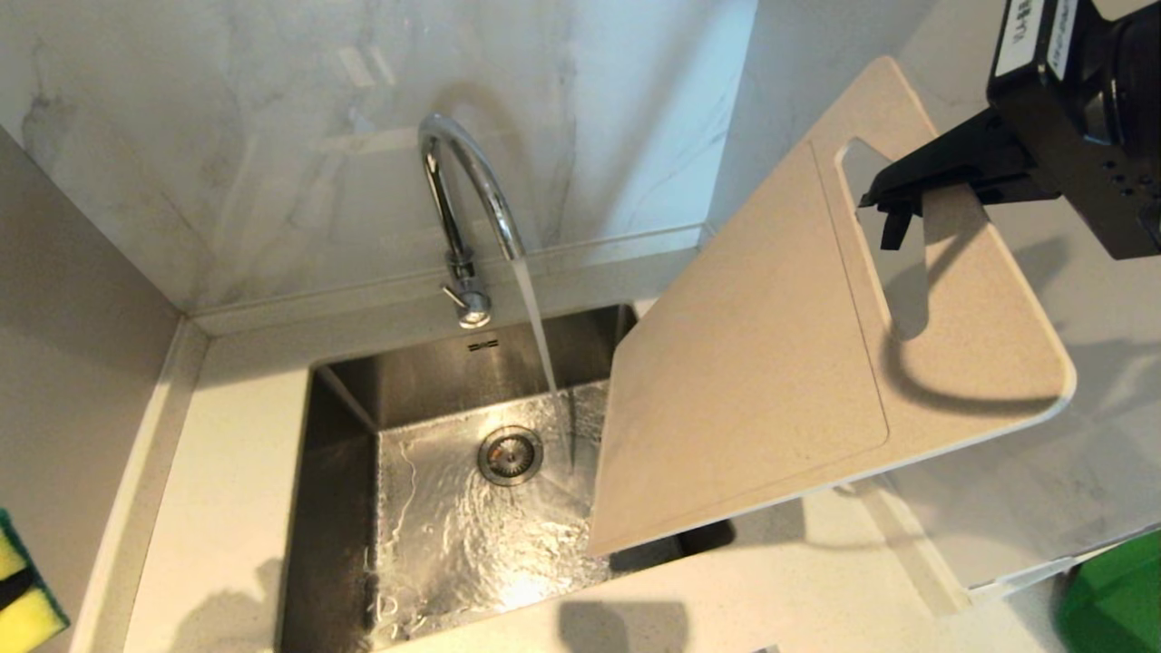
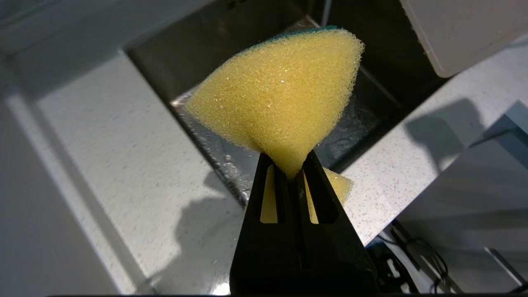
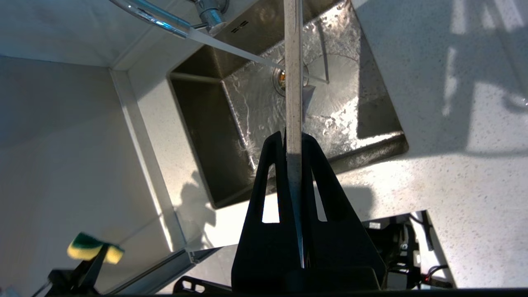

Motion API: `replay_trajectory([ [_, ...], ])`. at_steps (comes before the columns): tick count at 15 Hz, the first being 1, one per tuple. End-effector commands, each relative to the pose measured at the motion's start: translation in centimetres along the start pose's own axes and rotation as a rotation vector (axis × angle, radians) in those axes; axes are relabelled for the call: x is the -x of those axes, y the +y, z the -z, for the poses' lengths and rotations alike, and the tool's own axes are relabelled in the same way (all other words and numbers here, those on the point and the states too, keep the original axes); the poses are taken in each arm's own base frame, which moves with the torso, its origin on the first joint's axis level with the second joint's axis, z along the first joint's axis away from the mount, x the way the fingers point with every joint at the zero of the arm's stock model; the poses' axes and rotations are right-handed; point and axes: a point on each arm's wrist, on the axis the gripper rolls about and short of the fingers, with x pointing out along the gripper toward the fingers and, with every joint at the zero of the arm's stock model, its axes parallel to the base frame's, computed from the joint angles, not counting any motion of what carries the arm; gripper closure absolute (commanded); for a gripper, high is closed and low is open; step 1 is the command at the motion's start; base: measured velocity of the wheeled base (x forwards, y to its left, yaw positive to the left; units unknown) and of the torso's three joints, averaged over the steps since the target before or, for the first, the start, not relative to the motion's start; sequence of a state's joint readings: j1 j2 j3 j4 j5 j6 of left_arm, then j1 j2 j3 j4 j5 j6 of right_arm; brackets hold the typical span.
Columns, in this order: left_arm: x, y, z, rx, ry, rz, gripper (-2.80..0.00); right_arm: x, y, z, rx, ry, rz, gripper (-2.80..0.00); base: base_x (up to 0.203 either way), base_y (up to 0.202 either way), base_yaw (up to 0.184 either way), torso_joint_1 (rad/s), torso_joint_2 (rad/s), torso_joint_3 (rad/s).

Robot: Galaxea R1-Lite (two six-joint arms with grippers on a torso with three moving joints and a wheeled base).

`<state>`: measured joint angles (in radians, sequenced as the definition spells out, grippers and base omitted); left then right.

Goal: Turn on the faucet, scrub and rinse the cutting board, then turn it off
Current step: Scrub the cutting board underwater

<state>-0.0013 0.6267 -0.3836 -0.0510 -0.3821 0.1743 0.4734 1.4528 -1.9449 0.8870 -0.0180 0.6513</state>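
Observation:
The chrome faucet (image 1: 463, 181) is running, and its stream (image 1: 540, 336) falls into the steel sink (image 1: 340, 508) just left of the cutting board. The cream cutting board (image 1: 780, 363) hangs tilted over the sink's right side, its low corner above the basin. My right gripper (image 1: 893, 213) is shut on the board's upper end by the slot handle. In the right wrist view the board (image 3: 293, 82) runs edge-on between the jaws of that gripper (image 3: 293, 142). My left gripper (image 2: 292, 165) is shut on a yellow-green sponge (image 2: 280, 95), held off the sink's front left; the sponge (image 1: 23, 589) shows at the head view's lower left edge.
The drain (image 1: 510, 455) lies under rippling water on the sink floor. A marble backsplash (image 1: 272, 136) stands behind, and a side wall (image 1: 73, 317) closes the left. Speckled countertop (image 1: 227, 472) surrounds the sink. A green object (image 1: 1120, 599) sits at the lower right.

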Motion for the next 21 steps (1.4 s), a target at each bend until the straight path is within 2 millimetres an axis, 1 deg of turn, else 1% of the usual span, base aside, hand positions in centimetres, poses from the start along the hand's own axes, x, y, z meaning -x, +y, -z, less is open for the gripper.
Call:
replay_trajectory([
  [1, -4.2, 1.7, -0.7, 0.029, 0.108, 0.085, 0.00, -0.1, 0.0, 0.1, -0.019, 0.007, 0.005, 0.00, 0.000, 0.000, 0.000, 0.000, 0.00, 0.000],
  [4, -9.7, 3.4, -2.2, 0.036, 0.125, 0.177, 0.00, -0.5, 0.0, 0.2, -0.029, 0.034, -0.007, 0.00, 0.000, 0.000, 0.000, 0.000, 0.00, 0.000],
  [6, -14.3, 3.5, -3.2, 0.041, 0.109, 0.265, 0.00, -0.8, 0.1, 0.4, -0.026, 0.067, -0.021, 0.00, 0.000, 0.000, 0.000, 0.000, 0.00, 0.000],
  [9, -20.9, 1.4, -5.7, 0.041, 0.047, 0.384, 0.00, -1.3, 0.3, 0.5, -0.024, 0.079, -0.021, 0.00, 0.000, 0.000, 0.000, 0.000, 0.00, 0.000],
  [11, -24.9, -1.0, -7.5, 0.061, 0.003, 0.436, 0.00, -1.5, 0.3, 0.4, -0.024, 0.077, -0.019, 0.00, 0.000, 0.000, 0.000, 0.000, 0.00, 0.000],
  [12, -26.6, -2.4, -8.3, 0.081, -0.014, 0.461, 0.00, -1.5, 0.3, 0.5, -0.025, 0.079, -0.019, 0.00, 0.000, 0.000, 0.000, 0.000, 0.00, 0.000],
  [14, -28.8, -4.9, -10.0, 0.125, -0.053, 0.506, 0.00, -1.5, 0.3, 0.5, -0.026, 0.081, -0.020, 0.00, 0.000, 0.000, 0.000, 0.000, 0.00, 0.000],
  [17, -30.9, -9.0, -12.7, 0.184, -0.121, 0.538, 0.00, -1.5, 0.3, 0.5, -0.027, 0.081, -0.020, 0.00, 0.000, 0.000, 0.000, 0.000, 0.00, 0.000],
  [18, -31.1, -10.5, -13.4, 0.197, -0.139, 0.545, 0.00, -1.5, 0.3, 0.5, -0.032, 0.083, -0.019, 0.00, 0.000, 0.000, 0.000, 0.000, 0.00, 0.000],
  [21, -30.5, -13.7, -14.8, 0.243, -0.136, 0.609, 0.00, -1.4, 0.3, 0.5, -0.038, 0.085, -0.027, 0.00, 0.000, 0.000, 0.000, 0.000, 0.00, 0.000],
])
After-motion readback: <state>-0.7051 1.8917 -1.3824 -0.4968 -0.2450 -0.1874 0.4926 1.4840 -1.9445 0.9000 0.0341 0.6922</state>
